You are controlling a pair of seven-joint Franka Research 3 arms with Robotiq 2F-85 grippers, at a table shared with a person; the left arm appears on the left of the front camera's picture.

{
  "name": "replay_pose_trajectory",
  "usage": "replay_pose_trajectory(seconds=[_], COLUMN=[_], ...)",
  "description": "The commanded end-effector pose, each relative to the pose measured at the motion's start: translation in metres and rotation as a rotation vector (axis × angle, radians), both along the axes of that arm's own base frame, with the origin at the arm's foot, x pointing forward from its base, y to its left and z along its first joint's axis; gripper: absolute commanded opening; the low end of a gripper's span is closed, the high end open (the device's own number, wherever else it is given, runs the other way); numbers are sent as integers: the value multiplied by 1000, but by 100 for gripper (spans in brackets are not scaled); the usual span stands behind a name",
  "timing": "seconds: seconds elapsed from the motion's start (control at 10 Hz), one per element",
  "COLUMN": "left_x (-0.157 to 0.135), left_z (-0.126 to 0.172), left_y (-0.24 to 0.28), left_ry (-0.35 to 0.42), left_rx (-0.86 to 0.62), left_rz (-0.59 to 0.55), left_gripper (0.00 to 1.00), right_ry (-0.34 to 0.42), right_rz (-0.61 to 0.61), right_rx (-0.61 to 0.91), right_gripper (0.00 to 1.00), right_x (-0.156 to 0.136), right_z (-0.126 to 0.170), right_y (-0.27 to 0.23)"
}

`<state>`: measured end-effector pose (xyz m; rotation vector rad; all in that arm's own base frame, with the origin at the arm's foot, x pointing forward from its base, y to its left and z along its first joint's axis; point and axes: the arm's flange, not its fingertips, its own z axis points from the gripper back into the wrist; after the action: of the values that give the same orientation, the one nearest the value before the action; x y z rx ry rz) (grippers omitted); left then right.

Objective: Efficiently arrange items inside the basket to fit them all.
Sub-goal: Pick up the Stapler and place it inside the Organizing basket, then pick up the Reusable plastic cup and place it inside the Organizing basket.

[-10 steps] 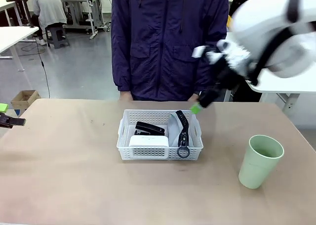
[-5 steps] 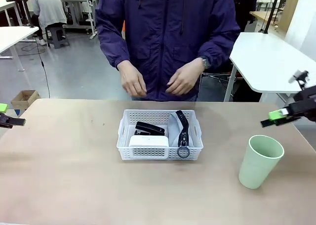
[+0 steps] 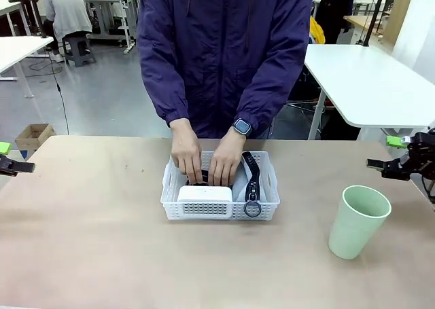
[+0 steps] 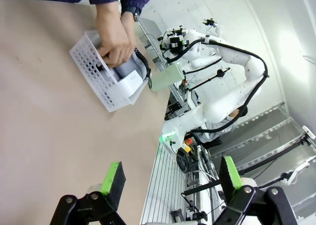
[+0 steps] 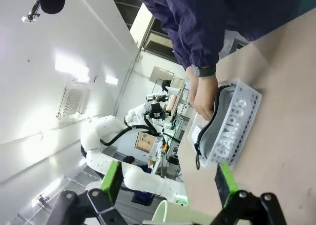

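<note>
**Basket** (image 3: 221, 210): white, perforated, at the middle of the brown table (image 3: 102, 255). Its long axis runs left to right, parallel to the table's near edge.

**Contents**
- White box (image 3: 204, 192): lies flat against the near wall, lengthwise along the basket.
- Grey case (image 3: 238, 176): stands on edge at the basket's right end, long axis running near to far. Its black strap (image 3: 253, 176) runs over the top toward the near wall, and the ring (image 3: 252, 208) hangs at the near rim.
- Stapler: mostly hidden under the person's hands, so its direction cannot be told.

**Obstruction**: a person in a dark blue jacket stands at the far side of the table. Both hands reach down into the far half of the basket, one bare (image 3: 186, 158) and one with a wristwatch (image 3: 223, 161).

**Cup** (image 3: 358, 221): pale green, upright with its mouth up. It stands on the table well to the right of the basket, outside it.

**Left gripper** (image 3: 13, 157) (image 4: 171, 178): at the table's left edge, well away from the basket. Its jaws are spread wide with nothing between them.

**Right gripper** (image 3: 384, 153) (image 5: 168, 178): at the table's right edge, beyond the cup. Its jaws are spread and empty.

**Surroundings**: a white table (image 3: 367, 85) stands behind on the right. A cardboard carton (image 3: 34, 138) sits on the floor at the left.
</note>
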<state>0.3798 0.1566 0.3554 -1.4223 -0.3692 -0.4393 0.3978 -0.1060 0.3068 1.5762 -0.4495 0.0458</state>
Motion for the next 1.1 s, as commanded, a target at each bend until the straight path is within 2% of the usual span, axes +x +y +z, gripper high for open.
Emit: replay_pose_trajectory(seconds=[0.0, 1.0], left_x=[-2, -2], left_z=[2, 2], left_y=[-3, -3], left_ry=[6, 6], left_rx=[6, 6], left_rz=[0, 0], left_gripper=[100, 100], right_ry=[-22, -22], right_rz=[29, 29], right_rx=[-66, -66], right_gripper=[100, 100], right_x=[-6, -6], right_z=[14, 14], right_y=[-1, -1])
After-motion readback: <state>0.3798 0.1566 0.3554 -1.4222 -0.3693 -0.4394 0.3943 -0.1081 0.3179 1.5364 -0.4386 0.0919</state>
